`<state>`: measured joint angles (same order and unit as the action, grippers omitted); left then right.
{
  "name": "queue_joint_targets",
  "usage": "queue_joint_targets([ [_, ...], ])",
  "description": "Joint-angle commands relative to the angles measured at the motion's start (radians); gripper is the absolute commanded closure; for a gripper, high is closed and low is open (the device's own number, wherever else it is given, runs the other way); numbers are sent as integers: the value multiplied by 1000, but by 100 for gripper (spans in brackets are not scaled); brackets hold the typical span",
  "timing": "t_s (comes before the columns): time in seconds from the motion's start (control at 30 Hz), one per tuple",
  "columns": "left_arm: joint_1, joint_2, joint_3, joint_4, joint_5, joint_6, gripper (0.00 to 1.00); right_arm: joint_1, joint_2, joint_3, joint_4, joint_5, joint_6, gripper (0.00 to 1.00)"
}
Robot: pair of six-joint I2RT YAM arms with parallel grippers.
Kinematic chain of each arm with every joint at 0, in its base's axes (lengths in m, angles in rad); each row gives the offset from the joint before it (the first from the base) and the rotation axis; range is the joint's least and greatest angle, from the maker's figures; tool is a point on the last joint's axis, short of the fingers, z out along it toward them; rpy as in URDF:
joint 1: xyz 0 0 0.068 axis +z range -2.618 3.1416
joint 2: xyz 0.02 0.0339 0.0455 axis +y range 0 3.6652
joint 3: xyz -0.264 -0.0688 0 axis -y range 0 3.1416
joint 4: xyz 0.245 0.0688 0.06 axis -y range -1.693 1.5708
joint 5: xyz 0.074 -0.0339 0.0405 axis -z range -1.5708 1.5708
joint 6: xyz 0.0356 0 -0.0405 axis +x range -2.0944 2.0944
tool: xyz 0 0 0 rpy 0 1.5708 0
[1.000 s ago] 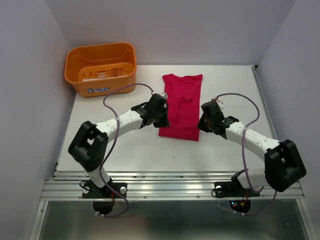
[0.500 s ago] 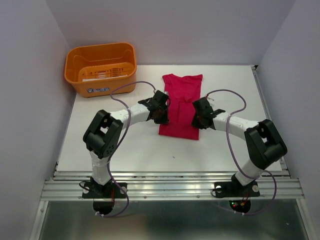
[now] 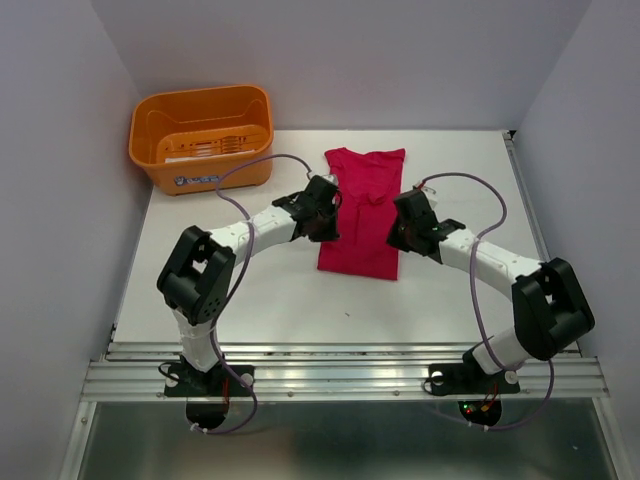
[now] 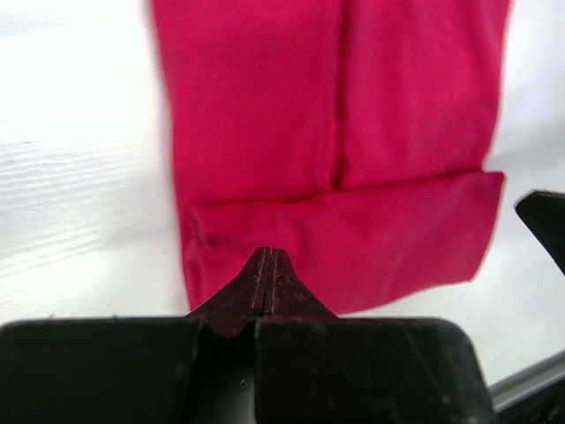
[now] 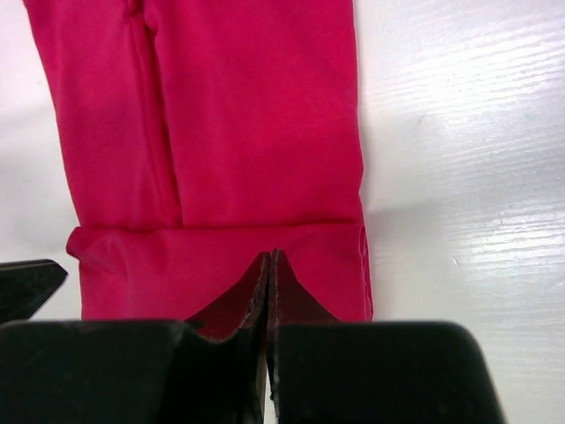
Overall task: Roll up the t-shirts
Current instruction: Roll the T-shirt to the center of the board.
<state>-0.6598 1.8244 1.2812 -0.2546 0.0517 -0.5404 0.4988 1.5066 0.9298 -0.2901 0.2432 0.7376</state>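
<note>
The crimson-pink t-shirt (image 3: 362,205) lies flat on the white table (image 3: 250,290), folded into a long strip, with its near end turned over in one low fold (image 3: 358,265). My left gripper (image 3: 330,222) is at the strip's left edge and is shut and empty. In the left wrist view its tips (image 4: 267,254) are over the fold (image 4: 371,247) of the t-shirt (image 4: 265,115). My right gripper (image 3: 397,235) is at the strip's right edge, also shut. In the right wrist view its tips (image 5: 268,256) are over the fold (image 5: 177,265) of the t-shirt (image 5: 256,106).
An orange basket (image 3: 202,135) stands at the table's far left corner. Grey walls close in the left, back and right sides. A metal rail (image 3: 340,375) runs along the near edge by the arm bases.
Both grippers have shifted a little away from the near edge along the strip's sides, and both elbows have swung. The t-shirt lies as before.
</note>
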Motion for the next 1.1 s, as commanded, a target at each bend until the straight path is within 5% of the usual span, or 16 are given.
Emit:
queue_joint_targets([
  [0.0, -41, -42, 15, 8, 8, 11, 100, 0, -25, -32, 0, 28, 3, 99],
  [0.33, -35, 104, 40, -8, -136, 40, 100, 0, 133, -40, 57, 7, -20, 99],
  [0.67, -35, -53, 43, -60, -177, 42, 100, 0, -25, -19, -9, 5, -52, 99],
  [1.07, -60, -51, 12, -5, 36, 14, 100, 0, 27, -66, 69, -87, -4, 99],
])
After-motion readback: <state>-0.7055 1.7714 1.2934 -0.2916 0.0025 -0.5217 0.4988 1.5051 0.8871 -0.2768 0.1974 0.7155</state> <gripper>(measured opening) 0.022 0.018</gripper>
